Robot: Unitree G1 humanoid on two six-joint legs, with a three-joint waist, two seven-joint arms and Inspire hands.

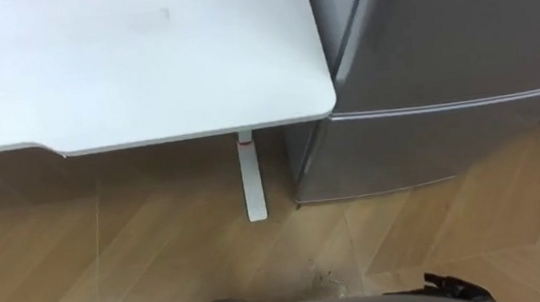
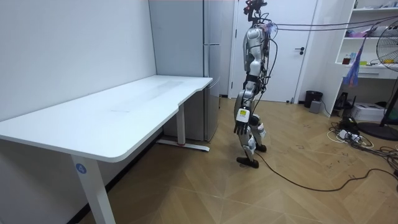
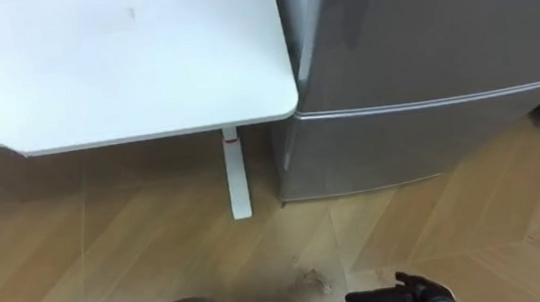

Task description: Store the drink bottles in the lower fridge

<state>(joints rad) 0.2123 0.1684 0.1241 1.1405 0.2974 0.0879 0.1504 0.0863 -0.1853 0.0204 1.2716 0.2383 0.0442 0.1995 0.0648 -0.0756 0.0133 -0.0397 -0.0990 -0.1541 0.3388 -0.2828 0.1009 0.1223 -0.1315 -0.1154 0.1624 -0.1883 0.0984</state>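
The robot stands on the wood floor facing the grey fridge; its left hand hangs by its thigh, fingers loose and pointing down, holding nothing; the right hand shows as dark fingers low in the eye view, and I cannot tell how they are set; ahead of that hand, the fridge's lower door is closed; the white desk lies ahead to its left, touching or just beside the fridge.

An office-like workroom, part lab: a long white worktop, a tall grey fridge beside it, 1 white door, cluttered wall shelves, a standing fan, and loose cables on the herringbone wood floor.
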